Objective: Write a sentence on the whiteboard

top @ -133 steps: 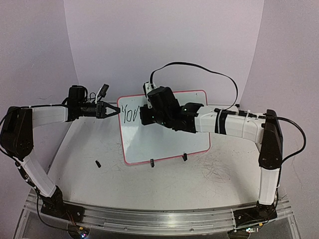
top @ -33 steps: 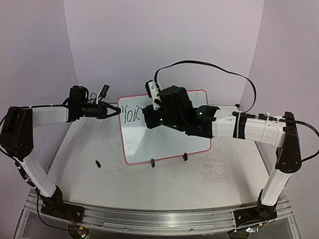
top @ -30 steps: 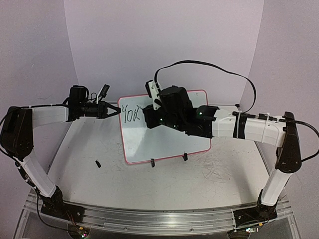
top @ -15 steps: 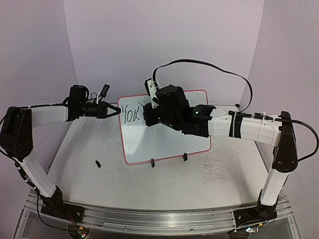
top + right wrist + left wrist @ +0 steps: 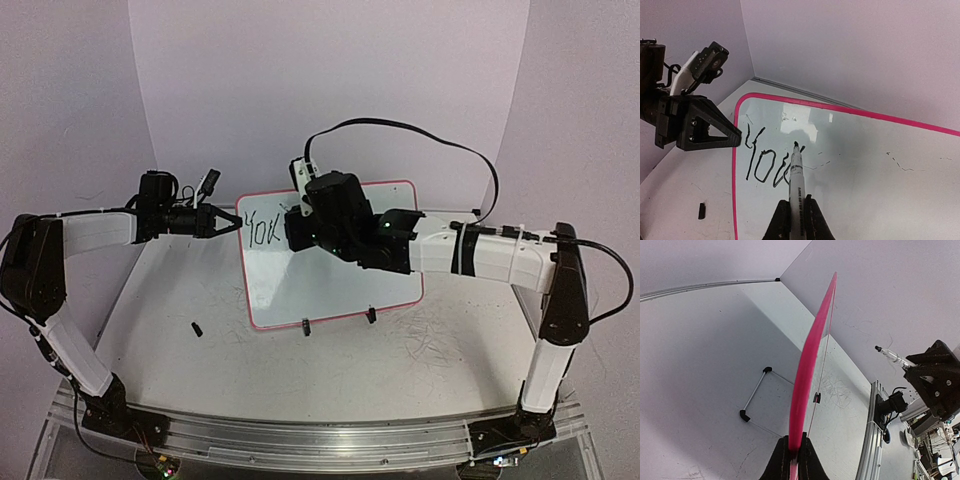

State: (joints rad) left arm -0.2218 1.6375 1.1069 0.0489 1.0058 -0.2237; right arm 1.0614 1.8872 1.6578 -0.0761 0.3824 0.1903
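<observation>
Two tools work over the tabletop (image 5: 400, 370), where the whiteboard (image 5: 330, 290) stands propped. The right tool (image 5: 799, 210) pinches a marker (image 5: 796, 175), its tip just beside the sentence (image 5: 762, 162), which is barely begun at top left. The left tool (image 5: 792, 452) pinches the rim. Too hard a push could tip the board or smear the letters.

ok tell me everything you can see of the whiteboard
The whiteboard is a glossy white panel with a pink rim and rounded corners, standing propped on two black clip feet and a wire stand. The left gripper pinches its left edge. Black writing reads "You" top left; the right gripper's marker tip is off the surface.
</observation>
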